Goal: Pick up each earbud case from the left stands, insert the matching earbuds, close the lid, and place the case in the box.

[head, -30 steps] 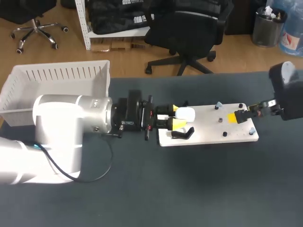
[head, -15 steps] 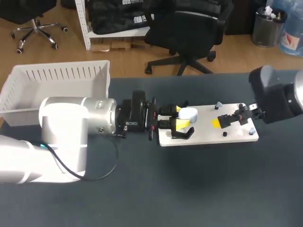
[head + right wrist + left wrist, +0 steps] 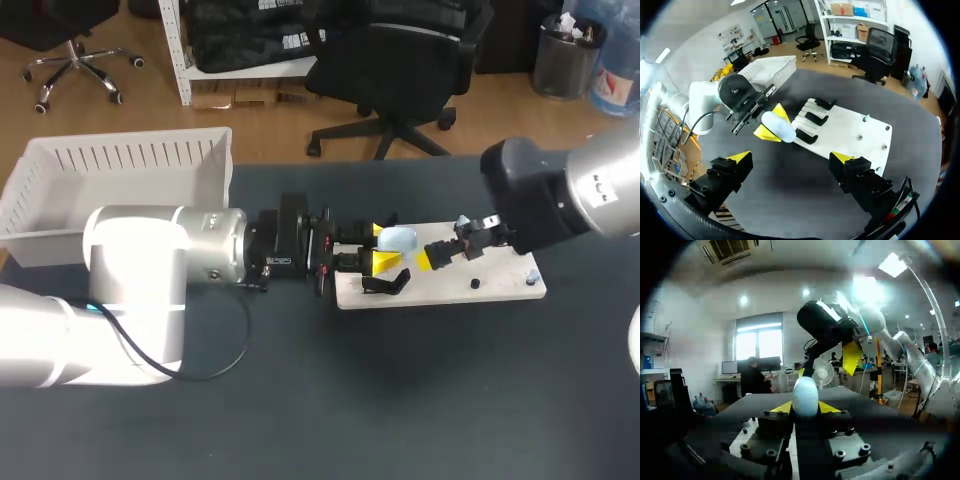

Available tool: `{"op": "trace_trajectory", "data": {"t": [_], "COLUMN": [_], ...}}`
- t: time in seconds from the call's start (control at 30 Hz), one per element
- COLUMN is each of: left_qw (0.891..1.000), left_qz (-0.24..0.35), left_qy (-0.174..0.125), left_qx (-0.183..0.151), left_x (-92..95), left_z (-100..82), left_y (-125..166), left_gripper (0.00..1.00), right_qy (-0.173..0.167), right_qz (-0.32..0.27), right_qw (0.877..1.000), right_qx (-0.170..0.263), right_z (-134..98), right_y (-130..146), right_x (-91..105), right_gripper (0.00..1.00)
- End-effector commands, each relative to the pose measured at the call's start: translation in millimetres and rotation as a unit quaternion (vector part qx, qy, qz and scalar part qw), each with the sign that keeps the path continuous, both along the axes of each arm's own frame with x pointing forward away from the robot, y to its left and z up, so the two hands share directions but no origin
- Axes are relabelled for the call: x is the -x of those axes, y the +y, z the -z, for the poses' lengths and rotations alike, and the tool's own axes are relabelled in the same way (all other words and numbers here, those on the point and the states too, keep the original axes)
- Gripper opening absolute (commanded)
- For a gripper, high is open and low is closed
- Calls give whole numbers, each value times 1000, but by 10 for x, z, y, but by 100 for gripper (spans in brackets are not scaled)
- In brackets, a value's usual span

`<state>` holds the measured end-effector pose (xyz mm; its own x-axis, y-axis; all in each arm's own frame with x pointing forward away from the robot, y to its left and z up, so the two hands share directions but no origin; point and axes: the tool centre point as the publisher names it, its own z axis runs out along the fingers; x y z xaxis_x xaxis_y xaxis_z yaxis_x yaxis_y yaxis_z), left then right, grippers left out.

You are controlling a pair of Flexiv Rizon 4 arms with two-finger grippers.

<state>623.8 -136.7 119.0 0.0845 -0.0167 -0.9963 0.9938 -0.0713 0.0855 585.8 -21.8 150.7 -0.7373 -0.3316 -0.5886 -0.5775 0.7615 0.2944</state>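
A dark table [image 3: 400, 400] fills the space, with a white board [image 3: 500, 288] lying across its middle. The left gripper [image 3: 383, 250] is clamped on the pale earbud case [image 3: 400, 238], one yellow tip against each flank. It holds the case just above the board's left end, over a black stand [image 3: 385, 283]. In the left wrist view the case [image 3: 805, 397] stands out from between the tips, so its long axis seems to run along the fingers, toward the other arm. The right gripper [image 3: 432, 256] hangs just beside the case. In its own wrist view its fingers [image 3: 842, 159] are spread wide with nothing between them, and the case [image 3: 778, 126] lies straight ahead. The right arm looks set to work on the held case, so the approach turns on this nose-to-nose line. The white box [image 3: 120, 160] sits well off behind the left arm.
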Motion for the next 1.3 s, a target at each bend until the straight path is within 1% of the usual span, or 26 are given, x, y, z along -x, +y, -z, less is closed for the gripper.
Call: {"op": "trace_trajectory", "data": {"t": [0.03,0.37,0.77,1.3], "left_qw": [1000,1000,1000,1000], "left_qz": [-1,-1,-1,-1], "left_qy": [-1,-1,-1,-1], "left_qx": [2,2,2,2], "left_x": [-1,-1,-1,-1], "left_z": [11,11,11,11], "left_y": [-5,-5,-5,-5], "left_gripper": [0,0,0,0], "right_qy": [5,12,15,19], "right_qz": [0,-6,1,10], "right_qw": [1000,1000,1000,999], "right_qx": [7,14,24,28], "right_z": [33,100,153,218], "right_y": [98,187,172,156], "right_x": [-109,-170,-300,-344], "right_gripper": [100,100,100,100]}}
